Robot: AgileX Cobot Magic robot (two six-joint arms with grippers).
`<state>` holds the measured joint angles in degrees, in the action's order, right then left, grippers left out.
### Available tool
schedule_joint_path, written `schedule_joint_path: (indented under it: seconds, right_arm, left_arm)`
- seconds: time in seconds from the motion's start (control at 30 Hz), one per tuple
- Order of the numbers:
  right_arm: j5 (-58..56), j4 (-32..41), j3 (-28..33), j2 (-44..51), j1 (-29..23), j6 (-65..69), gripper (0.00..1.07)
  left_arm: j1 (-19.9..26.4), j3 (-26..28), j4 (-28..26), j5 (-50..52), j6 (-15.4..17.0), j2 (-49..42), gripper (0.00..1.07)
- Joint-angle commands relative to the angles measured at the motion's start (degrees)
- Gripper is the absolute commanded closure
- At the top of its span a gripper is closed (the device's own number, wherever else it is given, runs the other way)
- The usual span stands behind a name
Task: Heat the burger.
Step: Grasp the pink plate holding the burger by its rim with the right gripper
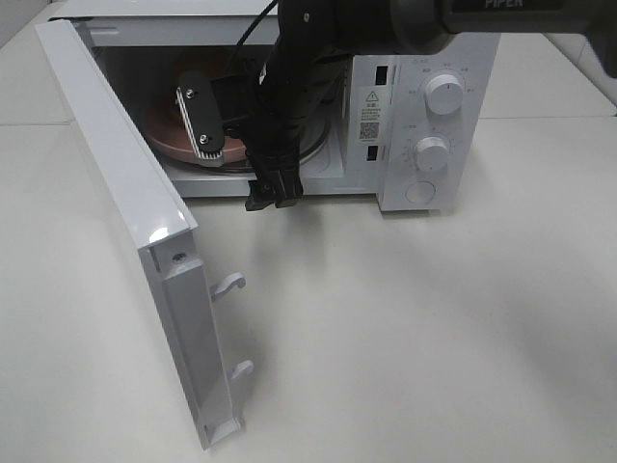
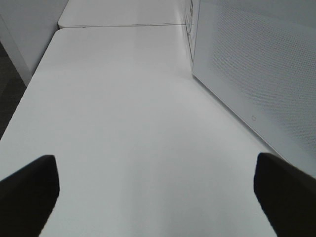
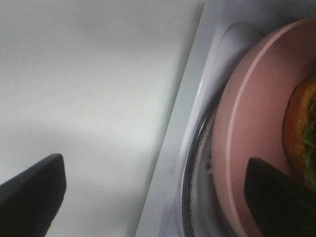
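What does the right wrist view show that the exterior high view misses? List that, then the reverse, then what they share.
Only the right wrist view: the burger, with its bun and lettuce at the frame edge; the arm hides it from above. Only the exterior high view: the open door and the dials. Both: the pink plate inside the microwave, and the white table.
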<state>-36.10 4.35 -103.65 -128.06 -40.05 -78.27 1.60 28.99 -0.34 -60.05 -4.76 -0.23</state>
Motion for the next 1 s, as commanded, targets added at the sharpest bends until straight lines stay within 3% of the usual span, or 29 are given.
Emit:
schedule_joint_path:
  seconds: [0.03, 0.37, 1.0]
  right_arm:
    - [-2.6, 1.0, -4.8, -3.0, -0.2, 0.1, 0.2]
    - [-4.6, 2.8, -13.1, -8.1, -0.2, 3.2, 0.22]
    - [-1.2, 2.3, -13.4, -8.4, -0.2, 6.6, 0.23]
  left_arm:
    - [0.1, 0.0, -0.1, 0.1, 0.1, -0.9, 0.03]
    - [0.1, 0.0, -0.1, 0.1, 0.1, -0.9, 0.03]
    - [0.1, 0.0, -0.1, 0.1, 0.1, -0.9, 0.03]
